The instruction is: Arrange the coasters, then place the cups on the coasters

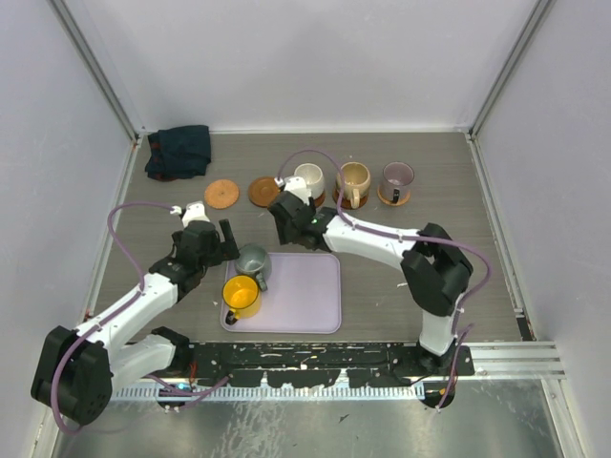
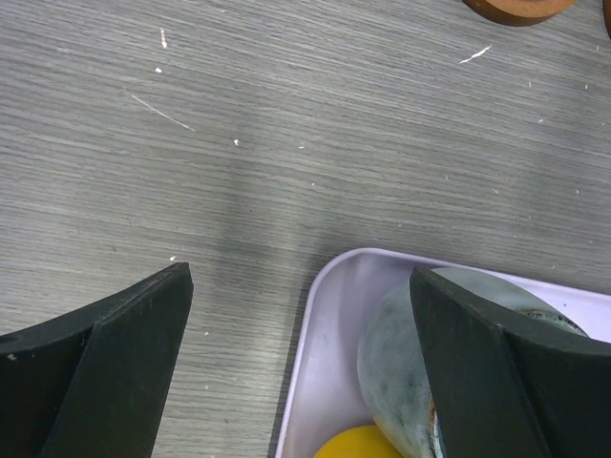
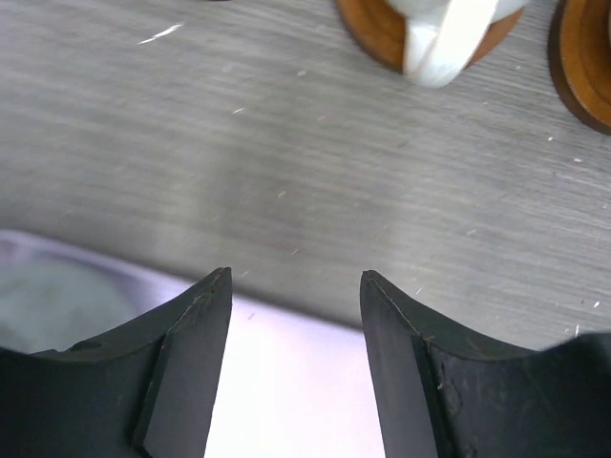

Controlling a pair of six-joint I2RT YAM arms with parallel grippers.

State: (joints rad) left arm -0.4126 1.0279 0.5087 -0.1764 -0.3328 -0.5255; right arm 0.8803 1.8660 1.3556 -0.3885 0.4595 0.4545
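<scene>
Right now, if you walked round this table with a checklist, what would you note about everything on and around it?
Surface: grey wood-grain table, with light scratches and specks.
Job's things: white cup, tan cup and purple cup each on a coaster; two bare coasters; grey-green cup and yellow cup on the lavender tray.
Clutter: dark cloth in the far left corner.
Grippers: left gripper open wide at the tray's corner, holding nothing; right gripper open, holding nothing.
Cables: purple cables loop off both arms.
Surroundings: white walls with metal frame posts.
</scene>
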